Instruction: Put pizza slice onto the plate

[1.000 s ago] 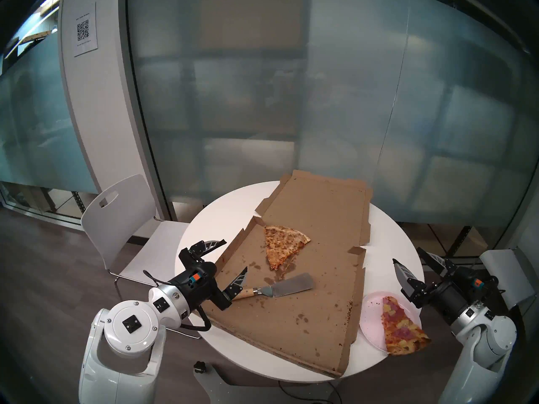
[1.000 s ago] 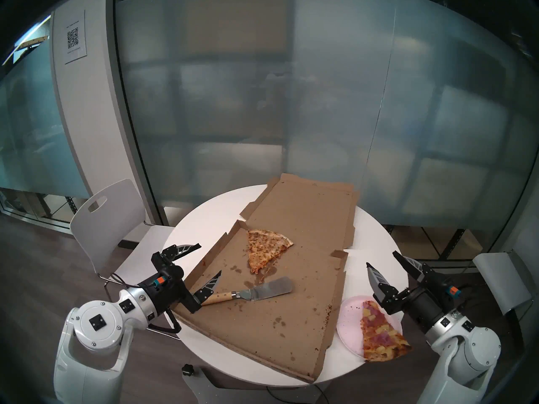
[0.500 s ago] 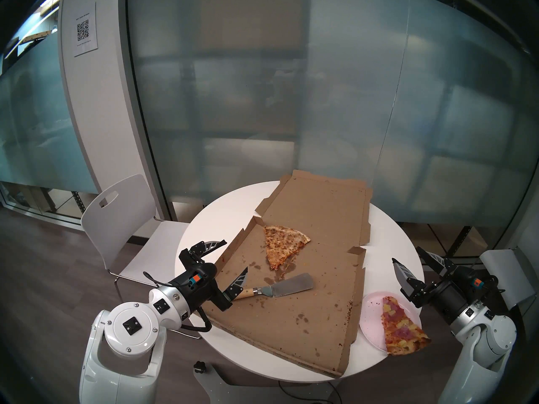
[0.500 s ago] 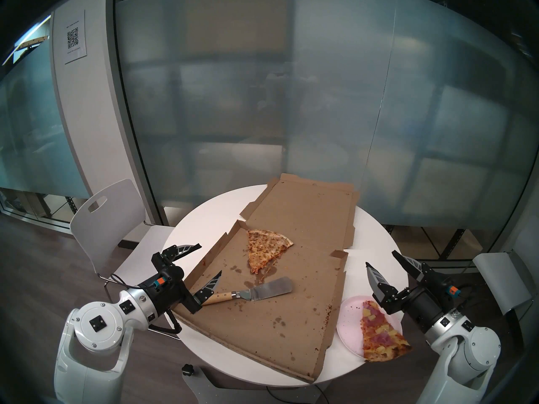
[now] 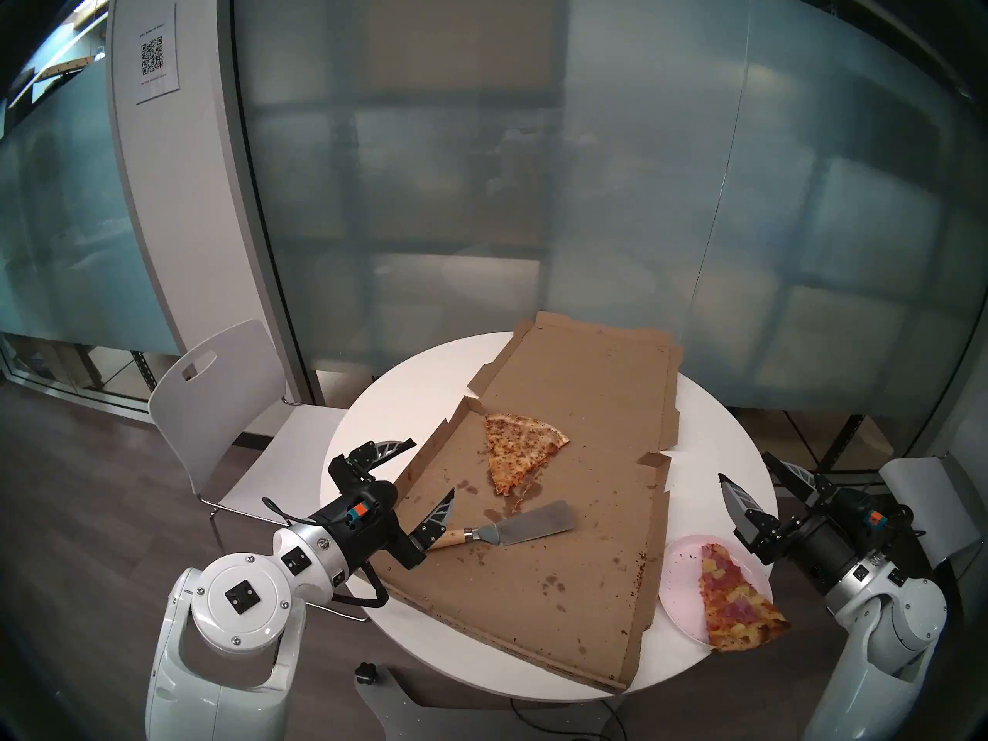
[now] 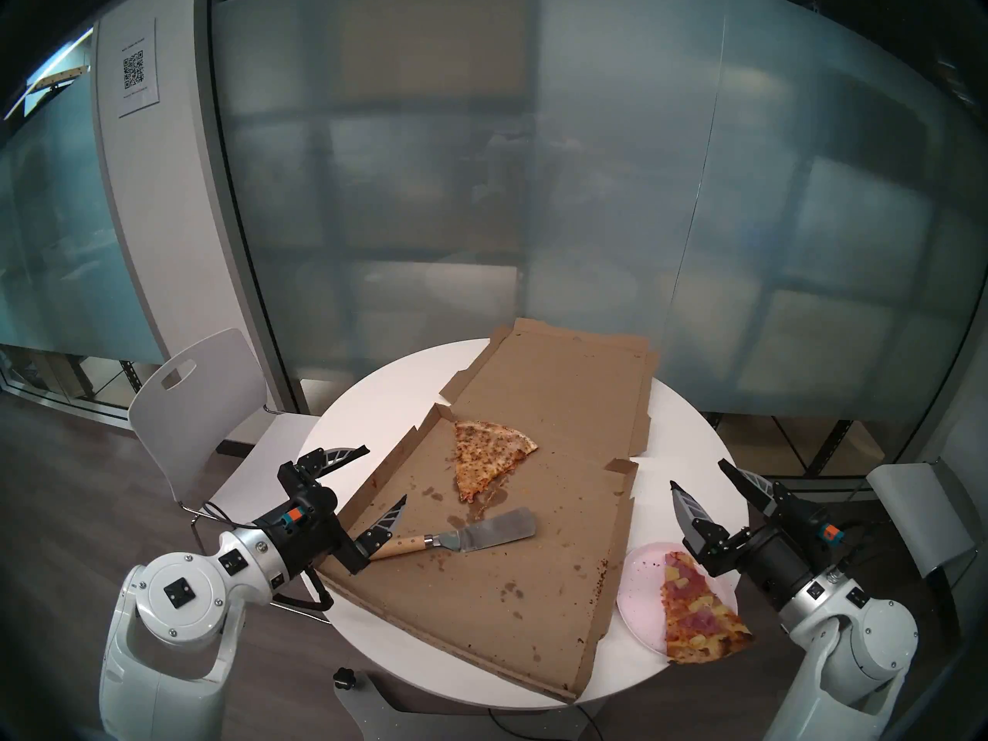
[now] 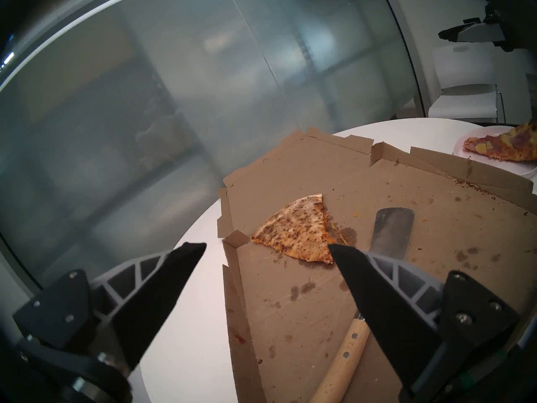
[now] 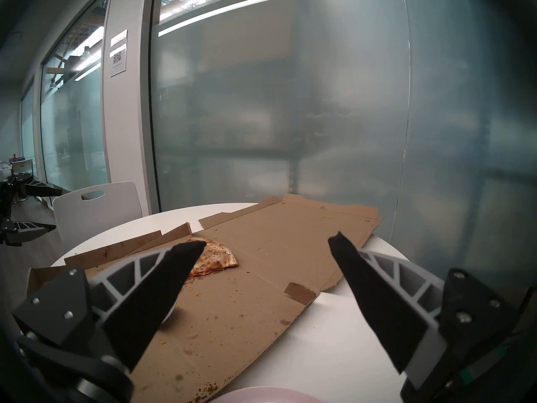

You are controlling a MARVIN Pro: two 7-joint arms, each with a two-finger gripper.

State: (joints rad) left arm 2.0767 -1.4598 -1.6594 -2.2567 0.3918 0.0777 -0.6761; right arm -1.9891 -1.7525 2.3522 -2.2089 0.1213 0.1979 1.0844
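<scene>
The pizza slice point(image 5: 738, 601) with ham and pineapple lies on the pale pink plate point(image 5: 681, 574) at the table's right front; its crust end overhangs the plate's near rim. The slice point(image 6: 695, 611) and plate point(image 6: 641, 590) show the same in the other head view. The left wrist view catches the slice point(image 7: 505, 143) far right. My right gripper point(image 5: 744, 467) is open and empty, just behind the plate; the plate's rim point(image 8: 255, 396) sits below it in the right wrist view. My left gripper point(image 5: 433, 467) is open and empty over the box's left edge.
An open cardboard pizza box point(image 5: 561, 590) covers most of the round white table point(image 5: 374, 403). In it lie a plain cheese slice point(image 5: 516, 451) and a wooden-handled spatula point(image 5: 529, 526), its handle beside my left gripper's near finger. A white chair point(image 5: 214, 403) stands left; another chair point(image 5: 919, 499) right.
</scene>
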